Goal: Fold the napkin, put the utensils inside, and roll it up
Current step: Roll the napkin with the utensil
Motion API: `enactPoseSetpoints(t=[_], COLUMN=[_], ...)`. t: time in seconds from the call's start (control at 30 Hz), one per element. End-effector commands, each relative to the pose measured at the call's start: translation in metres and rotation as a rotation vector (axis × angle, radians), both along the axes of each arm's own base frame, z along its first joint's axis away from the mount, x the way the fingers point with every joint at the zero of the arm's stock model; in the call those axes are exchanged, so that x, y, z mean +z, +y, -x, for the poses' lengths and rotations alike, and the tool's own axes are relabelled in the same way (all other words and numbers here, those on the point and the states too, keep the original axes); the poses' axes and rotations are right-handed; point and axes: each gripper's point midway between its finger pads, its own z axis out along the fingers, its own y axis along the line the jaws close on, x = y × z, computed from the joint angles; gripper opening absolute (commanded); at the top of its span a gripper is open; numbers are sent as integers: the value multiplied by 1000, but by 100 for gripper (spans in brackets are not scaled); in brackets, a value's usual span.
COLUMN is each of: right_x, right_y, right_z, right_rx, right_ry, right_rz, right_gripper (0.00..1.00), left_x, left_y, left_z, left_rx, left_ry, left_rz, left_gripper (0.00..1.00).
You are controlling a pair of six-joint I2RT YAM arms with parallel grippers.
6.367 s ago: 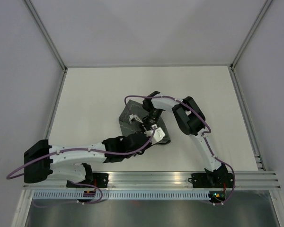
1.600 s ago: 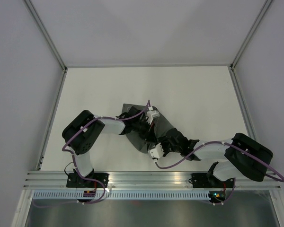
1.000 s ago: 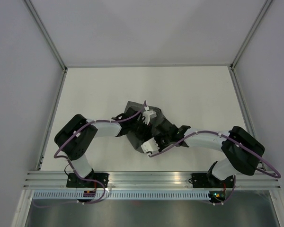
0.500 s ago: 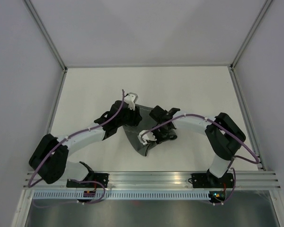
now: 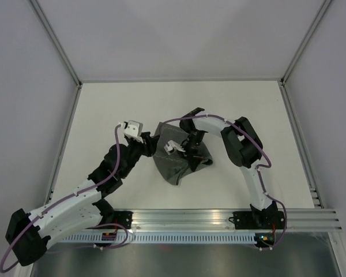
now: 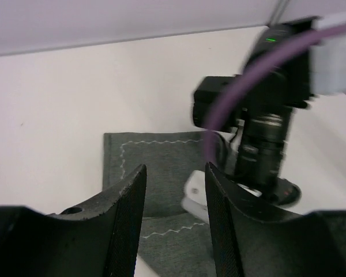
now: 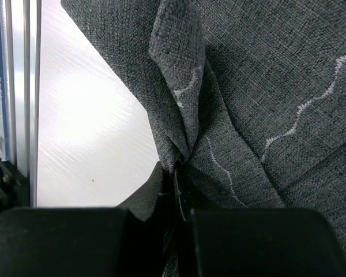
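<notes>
No text, label, brand, number or sign can be read in any of the three views.

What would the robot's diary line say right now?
step: folding | right fingers: shut, pinching napkin fold | left fingers: open, empty, near napkin

Soft, even light, faint shadows from above. The left wrist view blurs the right arm [image 6: 265, 133]; glare whitens the table [image 7: 92, 115] at its near edge, beside the sharply focused napkin [image 7: 265, 86].
</notes>
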Motion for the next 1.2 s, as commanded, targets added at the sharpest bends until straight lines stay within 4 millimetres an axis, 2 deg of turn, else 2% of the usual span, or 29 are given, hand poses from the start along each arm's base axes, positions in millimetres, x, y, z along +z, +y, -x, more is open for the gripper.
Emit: enactPoseSetpoints(t=[0.0,0.03,0.07,0.13,0.17,0.23,0.27,0.33,0.37,0.43,0.47,0.5,0.77,0.8,0.93,1.17], right_x=[-9,-14,-13,-18,-19,-21,-21,-24,-25,-25,-25,-26,-25,-26,-26,-26], right_y=[3,3,2,4,3,4,5,5,5,5,4,6,10,11,11,11], right_z=[-11,-10,-10,-16,-18,-20,-20,-21,-22,-21,-21,-21,-25,-24,-25,-25], right_rx=[39,29,19,0,-4,-14,-21,-32,-36,-42,-49,-52,-74,-74,-79,-85], right_ry=[51,83,106,110,109,113,116,123,122,126,131,132,137,139,140,143], right_rz=[-29,-16,-10,12,22,30,31,47,46,49,56,57,50,53,52,56], right_gripper=[0,1,1,1,0,0,1,0,0,0,0,0,1,0,0,0], left_x=[32,30,40,36,32,27,13,5,-9,-18,-36,-44,-125,-140,-166,-181], left_y=[-24,-28,-44,-53,-70,-82,-95,-108,-119,-130,-138,-142,-153,-153,-152,-151], left_z=[13,13,23,25,29,30,34,38,43,50,55,59,75,78,79,69], left_rx=[-78,-62,-103,-104,-140,-153,-190,-229,-267,-313,-349,-380,-472,-492,-486,-472], left_ry=[-173,-182,-229,-223,-238,-237,-222,-215,-204,-199,-177,-158,-4,19,47,50], left_rz=[-95,-147,-204,-298,-368,-447,-496,-547,-600,-649,-695,-712,-771,-788,-797,-785], left_gripper=[50,50,50,50,50,52,53,55,55,55,55,55,56,56,56,59])
